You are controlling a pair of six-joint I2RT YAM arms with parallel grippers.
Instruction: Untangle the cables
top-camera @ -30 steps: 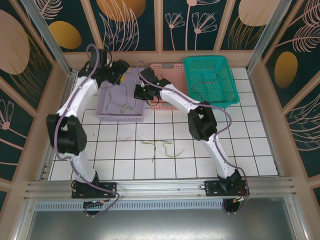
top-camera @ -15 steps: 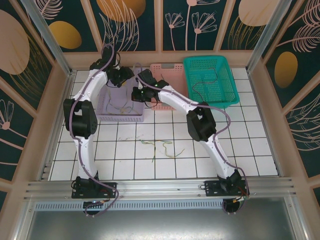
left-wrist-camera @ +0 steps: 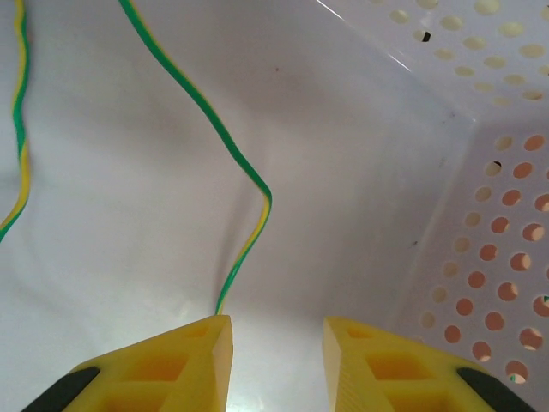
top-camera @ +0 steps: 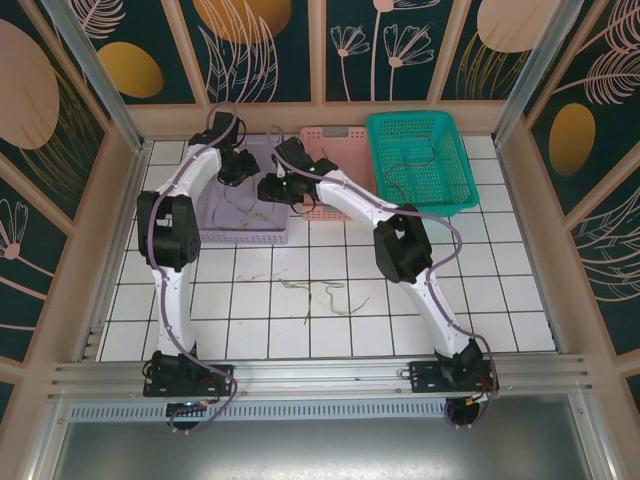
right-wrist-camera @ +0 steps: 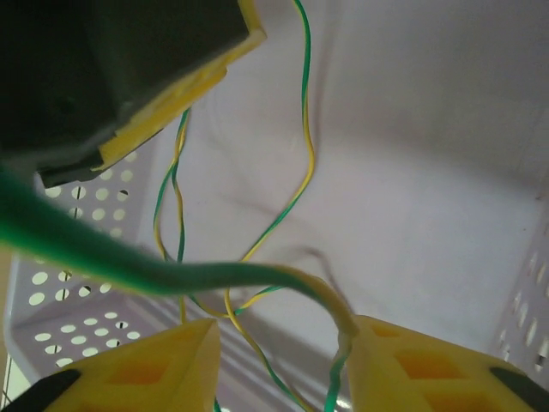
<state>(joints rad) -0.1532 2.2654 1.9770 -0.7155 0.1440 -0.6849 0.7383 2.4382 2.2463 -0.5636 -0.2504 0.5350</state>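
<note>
Several thin green-and-yellow cables (top-camera: pixel 322 295) lie in a loose tangle on the white tiles. More cables (top-camera: pixel 250 212) rest inside the lilac basket (top-camera: pixel 240 238), where both grippers hang. My left gripper (top-camera: pixel 240 165) (left-wrist-camera: pixel 276 330) is open close to the basket floor; one green-yellow cable (left-wrist-camera: pixel 249 180) ends at its left fingertip, with nothing between the jaws. My right gripper (top-camera: pixel 268 190) (right-wrist-camera: pixel 283 343) is open. A blurred green-yellow cable (right-wrist-camera: pixel 214 275) arches across in front of it and leans on its right finger (right-wrist-camera: pixel 403 360). Other twisted cables (right-wrist-camera: pixel 296 189) lie below.
A pink basket (top-camera: pixel 335 133) and a teal basket (top-camera: pixel 455 150) stand at the back right; the teal one holds a dark cable (top-camera: pixel 410 160). Perforated lilac walls (left-wrist-camera: pixel 497 215) (right-wrist-camera: pixel 69 300) close in around both grippers. The left gripper's dark body (right-wrist-camera: pixel 111 69) hangs near the right wrist camera.
My left arm has folded inward and its gripper has gone deeper into the lilac basket. The right gripper has barely moved over the same basket.
</note>
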